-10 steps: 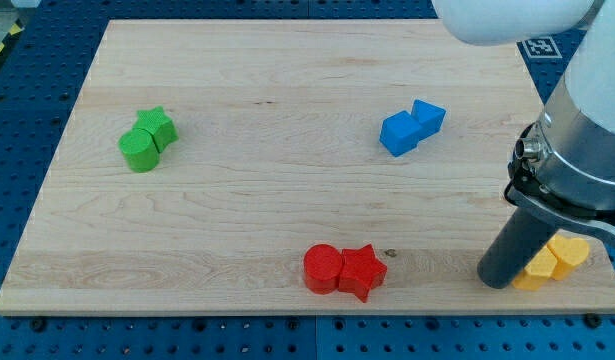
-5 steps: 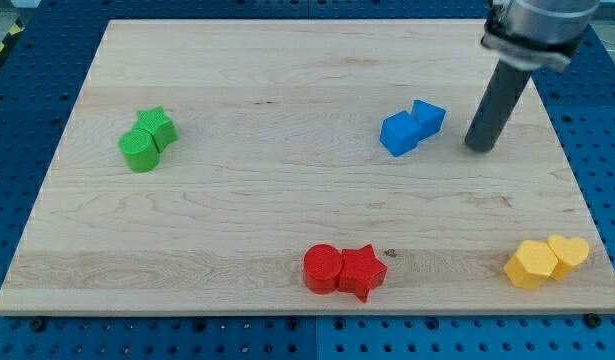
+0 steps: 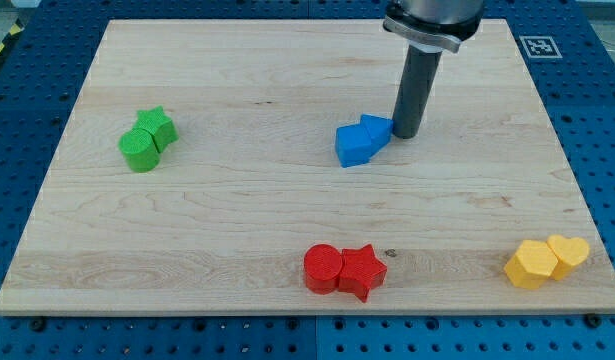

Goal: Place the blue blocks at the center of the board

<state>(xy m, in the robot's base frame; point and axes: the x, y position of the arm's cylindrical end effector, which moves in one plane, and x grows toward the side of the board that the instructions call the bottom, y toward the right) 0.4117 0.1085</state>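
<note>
Two blue blocks sit touching each other a little right of the board's middle: a larger blue block [image 3: 353,146] on the left and a smaller blue block [image 3: 376,130] on its upper right. My tip [image 3: 405,135] stands at the right side of the smaller blue block, touching it or very nearly so. The dark rod rises from there to the view's top.
A green cylinder [image 3: 139,150] and a green star [image 3: 159,126] sit together at the left. A red cylinder [image 3: 323,268] and a red star [image 3: 362,271] sit near the bottom edge. Two yellow blocks [image 3: 545,262] lie at the bottom right corner of the wooden board [image 3: 237,210].
My tip swept from the bottom right by the yellow blocks up to the right of the blue blocks, then moved left, pushing both blue blocks leftward and slightly down.
</note>
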